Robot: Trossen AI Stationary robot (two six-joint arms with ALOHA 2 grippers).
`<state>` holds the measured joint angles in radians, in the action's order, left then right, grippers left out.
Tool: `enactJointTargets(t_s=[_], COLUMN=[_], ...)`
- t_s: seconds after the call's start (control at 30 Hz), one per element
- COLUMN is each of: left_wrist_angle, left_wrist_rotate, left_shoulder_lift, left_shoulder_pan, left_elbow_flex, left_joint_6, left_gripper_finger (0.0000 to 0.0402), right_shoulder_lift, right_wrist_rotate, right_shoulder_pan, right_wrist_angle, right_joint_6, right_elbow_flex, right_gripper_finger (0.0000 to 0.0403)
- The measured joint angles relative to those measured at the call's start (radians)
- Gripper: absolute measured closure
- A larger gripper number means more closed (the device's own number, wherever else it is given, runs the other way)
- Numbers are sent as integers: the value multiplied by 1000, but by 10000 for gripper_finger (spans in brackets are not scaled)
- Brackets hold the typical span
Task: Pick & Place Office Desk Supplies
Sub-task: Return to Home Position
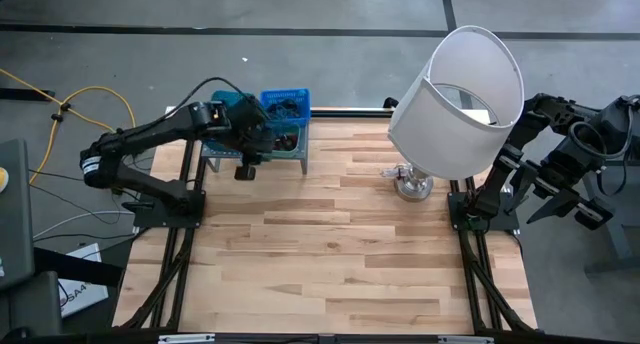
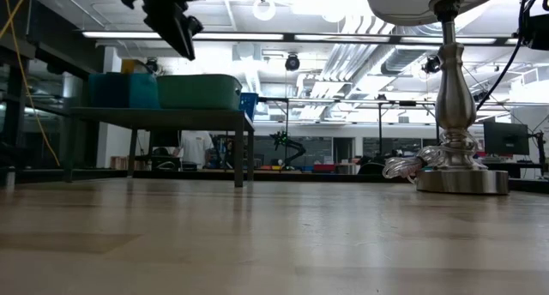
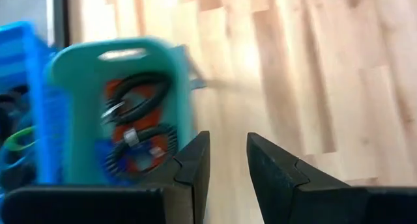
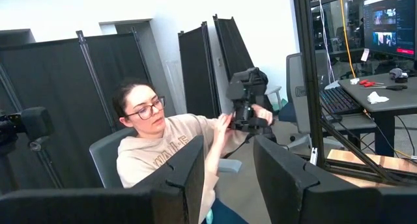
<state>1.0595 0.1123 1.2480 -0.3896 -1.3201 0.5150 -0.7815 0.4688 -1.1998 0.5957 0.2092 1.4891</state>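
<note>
A teal tray (image 3: 68, 74) holds black loops (image 3: 137, 97) over red and blue pieces. It stands beside a blue basket (image 1: 285, 102) on the grey rack (image 2: 159, 115) at the table's far left. My left gripper (image 3: 228, 142) hangs open just in front of the rack's near side (image 1: 245, 171), above tray height (image 2: 184, 46), with nothing between its fingers. My right gripper (image 4: 228, 149) is open and raised beyond the table's right edge (image 1: 580, 199), pointing out into the room.
A big lamp with a white shade (image 1: 460, 99) stands on its metal foot (image 2: 459, 179) at the far right of the table. The wooden tabletop (image 1: 330, 254) stretches bare in the middle and near part. A seated person (image 4: 163, 146) shows in the room beyond.
</note>
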Motion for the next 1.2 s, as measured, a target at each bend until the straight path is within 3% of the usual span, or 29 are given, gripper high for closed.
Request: enactJointTargets(t_s=[0.57,0.97,1.2], left_wrist_angle=[-68,-100,-102], left_wrist_rotate=[-220,-226,-322], left_shoulder_lift=[39,74,59], left_shoulder_pan=[467,536,593], left_elbow_flex=[0,0,3], left_joint_6=[-410,-572,-602], left_gripper_finger=[304,304,304], right_shoulder_lift=[0,0,0], right_wrist_rotate=[0,0,0], right_shoulder_pan=[0,0,0], right_wrist_angle=[0,0,0], right_joint_6=[0,0,0], right_elbow_flex=[0,0,0], right_gripper_finger=[283,283,283])
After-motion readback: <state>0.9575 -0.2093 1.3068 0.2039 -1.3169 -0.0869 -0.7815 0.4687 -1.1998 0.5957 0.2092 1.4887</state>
